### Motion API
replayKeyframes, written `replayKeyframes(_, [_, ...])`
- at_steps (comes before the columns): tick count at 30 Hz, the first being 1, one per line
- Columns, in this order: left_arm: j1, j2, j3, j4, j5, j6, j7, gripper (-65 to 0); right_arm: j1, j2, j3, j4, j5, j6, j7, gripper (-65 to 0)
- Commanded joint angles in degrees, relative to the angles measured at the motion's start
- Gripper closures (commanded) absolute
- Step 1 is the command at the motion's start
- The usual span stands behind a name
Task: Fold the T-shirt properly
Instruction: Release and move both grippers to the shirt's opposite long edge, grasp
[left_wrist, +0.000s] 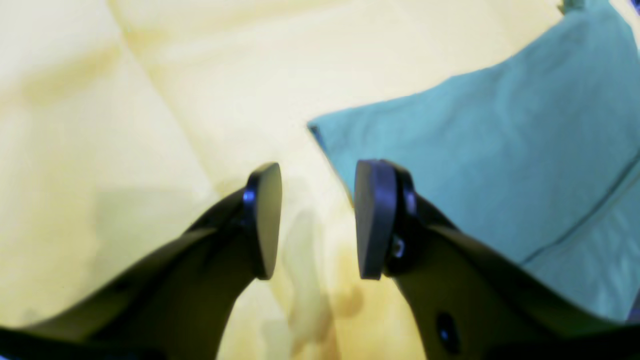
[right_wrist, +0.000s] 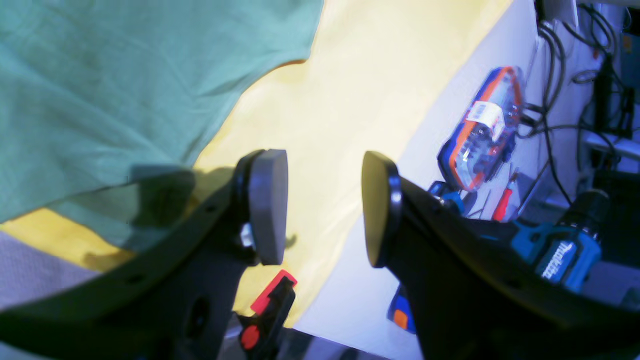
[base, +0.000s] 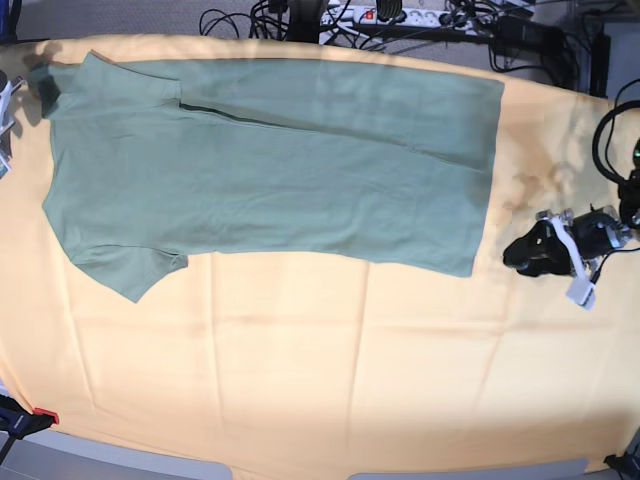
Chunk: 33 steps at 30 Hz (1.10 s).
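Note:
The sage-green T-shirt (base: 270, 170) lies flat across the far half of the table, collar end to the left and hem to the right, its far long side folded over. My left gripper (base: 535, 255) hovers just right of the hem's near corner. In the left wrist view the left gripper (left_wrist: 320, 220) is open over bare cloth, with the T-shirt's corner (left_wrist: 475, 165) beside its right finger. My right gripper (right_wrist: 324, 210) is open too, nothing between its pads. It hovers past the T-shirt's (right_wrist: 100, 100) sleeve end, near the table's edge.
A large yellow-orange cloth (base: 320, 380) covers the table. Cables and a power strip (base: 400, 15) run along the far edge. A red clamp (right_wrist: 270, 305) grips the table's edge. Beyond it lie a blue-orange case (right_wrist: 485, 135) and a teal drill (right_wrist: 555, 250).

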Motion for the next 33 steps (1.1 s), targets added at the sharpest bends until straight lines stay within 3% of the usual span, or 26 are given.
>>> replayKeyframes(1, [-1.33, -0.42, -0.81, -1.14, -2.27, -0.45, -1.09, -26.0, 0.00, 0.09, 0.85, 0.63, -0.46, -0.59, 0.33, -26.8])
replayKeyframes(8, [-1.29, 6.34, -0.70, -5.40, -2.08, -0.45, 1.07, -26.0, -0.02, -2.64, 0.85, 0.63, -0.44, -0.57, 0.72, -26.8])
replayKeyframes(14, [-1.31, 9.35, -0.70, -5.40, 1.22, -0.24, 0.94, -26.0, -0.02, -4.57, 0.85, 0.63, -0.42, -0.57, 0.74, -26.8])
replayKeyframes(18, [-1.36, 9.94, -0.70, -5.38, 4.44, 1.92, -0.50, -26.1, -0.02, -4.87, 0.85, 0.63, -0.44, -0.59, 0.74, -26.8])
replayKeyframes(22, [-1.36, 9.94, -0.70, -5.38, 6.80, 6.88, -1.64, -26.1, -0.04, -4.98, 0.85, 0.63, -0.44, -0.59, 0.74, -26.8])
replayKeyframes(29, [-2.71, 9.94, -0.70, -5.38, 9.07, 8.83, -2.47, -26.1, -0.02, -5.49, 0.85, 0.66, -0.44, -0.59, 0.76, -26.8])
replayKeyframes(33, [-3.89, 10.36, -0.70, -5.38, 10.67, 11.74, -2.64, -26.1, -0.02, -5.51, 0.85, 0.66, -0.44, -0.59, 0.72, -26.8])
